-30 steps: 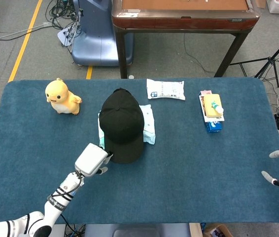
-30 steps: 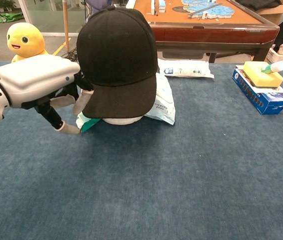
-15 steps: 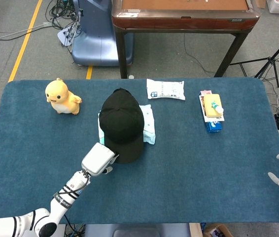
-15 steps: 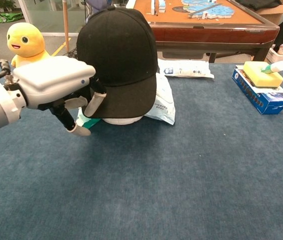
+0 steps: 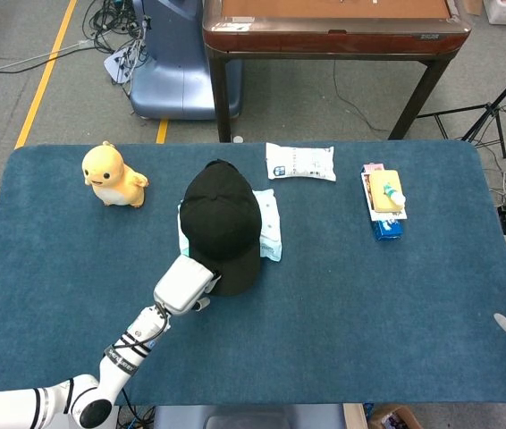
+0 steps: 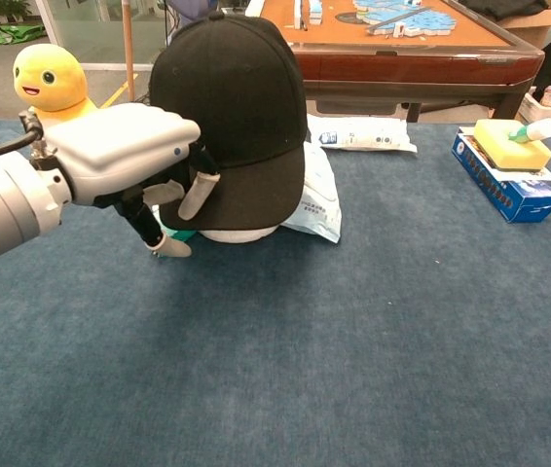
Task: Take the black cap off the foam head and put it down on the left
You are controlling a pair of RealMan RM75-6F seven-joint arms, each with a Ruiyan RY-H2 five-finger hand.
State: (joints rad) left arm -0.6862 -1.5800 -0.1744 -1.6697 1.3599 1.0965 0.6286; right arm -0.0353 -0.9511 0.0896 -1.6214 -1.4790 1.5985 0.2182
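One step is in hand: reaching. The left hand (image 6: 144, 161), fingers apart and empty, touches the brim of the black cap (image 6: 229, 107), which sits on the foam head (image 6: 239, 234) mid-worktop (image 6: 373, 341). Next it must pinch the brim and lift.

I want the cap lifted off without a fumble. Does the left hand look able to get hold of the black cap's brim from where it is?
Probably yes. The left hand is at the brim of the black cap, fingers apart, one fingertip on its edge. Nothing stands between them; the yellow duck toy sits behind.
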